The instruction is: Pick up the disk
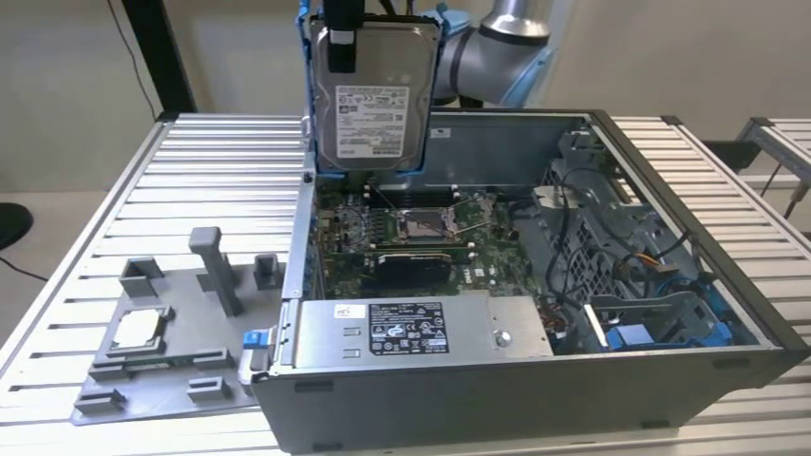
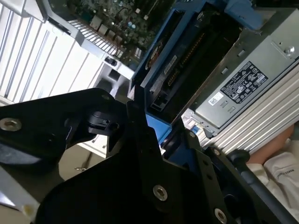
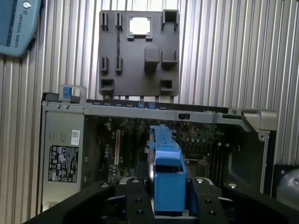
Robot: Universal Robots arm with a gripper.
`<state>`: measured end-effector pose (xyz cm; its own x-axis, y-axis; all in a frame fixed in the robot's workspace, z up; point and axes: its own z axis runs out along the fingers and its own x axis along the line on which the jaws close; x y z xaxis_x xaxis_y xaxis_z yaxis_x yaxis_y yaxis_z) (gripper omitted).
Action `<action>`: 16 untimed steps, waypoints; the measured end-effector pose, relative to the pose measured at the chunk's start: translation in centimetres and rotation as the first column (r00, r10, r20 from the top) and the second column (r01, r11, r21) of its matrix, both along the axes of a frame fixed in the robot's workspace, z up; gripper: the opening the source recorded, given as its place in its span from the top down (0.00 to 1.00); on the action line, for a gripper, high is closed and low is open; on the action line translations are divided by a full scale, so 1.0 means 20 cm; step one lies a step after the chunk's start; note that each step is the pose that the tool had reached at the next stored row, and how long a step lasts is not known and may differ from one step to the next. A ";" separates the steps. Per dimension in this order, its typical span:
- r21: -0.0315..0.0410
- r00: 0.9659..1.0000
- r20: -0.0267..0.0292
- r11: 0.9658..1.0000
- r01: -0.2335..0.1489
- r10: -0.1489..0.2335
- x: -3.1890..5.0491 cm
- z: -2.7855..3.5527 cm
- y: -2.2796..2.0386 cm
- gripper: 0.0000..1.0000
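The disk [image 1: 374, 109] hangs upright in the air above the open computer case [image 1: 533, 380], its silver-grey face and white label turned to the exterior view, a blue frame along its edges. My gripper [image 1: 341, 46] is shut on its top edge, with a black finger lying over the face. In the first wrist view the blue frame of the disk [image 3: 166, 175] sits clamped between the black jaws of the gripper [image 3: 166, 196], over the case's motherboard. The second wrist view shows the disk [image 2: 184, 60] edge-on past the gripper [image 2: 156, 135].
Inside the case lie the motherboard [image 1: 405, 228], a silver box with a black label [image 1: 412, 328] and cables with blue brackets [image 1: 647, 332]. A grey fixture plate [image 1: 165, 351] holding a small silver chip [image 1: 137, 330] lies on the slatted table [image 1: 203, 180] at the exterior view's left.
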<state>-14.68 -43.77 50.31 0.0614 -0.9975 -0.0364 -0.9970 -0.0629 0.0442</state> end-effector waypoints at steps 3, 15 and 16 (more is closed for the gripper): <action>0.000 1.000 -0.001 1.000 0.000 0.000 0.062 0.000 -0.016 1.00; 0.000 1.000 -0.007 1.000 0.000 0.000 0.284 0.000 -0.094 1.00; 0.000 1.000 -0.007 1.000 0.000 0.000 0.298 0.000 -0.106 1.00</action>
<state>-8.72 -45.89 50.31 0.0611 -0.9975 -0.0367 -0.9967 -0.0630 0.0512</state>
